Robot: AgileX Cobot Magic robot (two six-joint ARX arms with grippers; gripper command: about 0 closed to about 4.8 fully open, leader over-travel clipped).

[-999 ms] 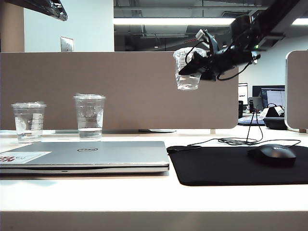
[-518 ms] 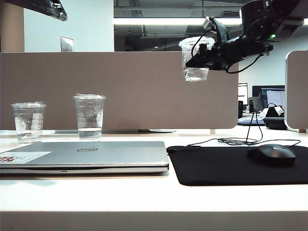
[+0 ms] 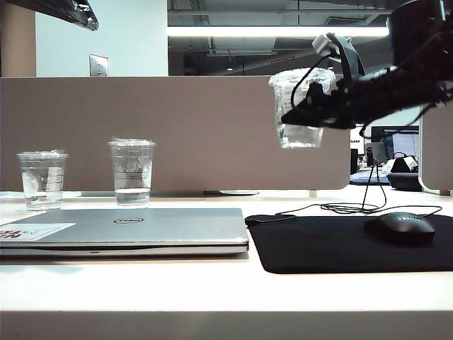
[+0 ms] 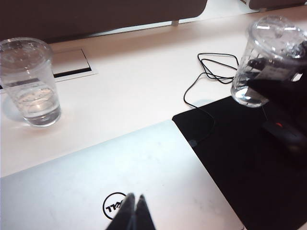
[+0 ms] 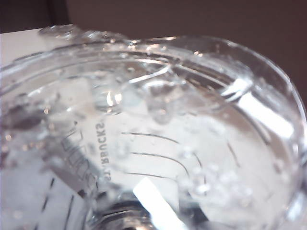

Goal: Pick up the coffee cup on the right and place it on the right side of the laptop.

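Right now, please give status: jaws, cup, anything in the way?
Right gripper shut on coffee cup, held above mouse pad. Left gripper shut, over laptop. Mouse and cable lie below.

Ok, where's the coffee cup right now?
The coffee cup is held in the air by the right gripper, upper right of the exterior view, above the black mouse pad and right of the laptop.

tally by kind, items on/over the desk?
Cups: 3, left cup, middle cup, coffee cup held by right gripper
Laptop: 1
Mouse pad: 1
Mouse: 1
Left gripper: over laptop
Total: 6
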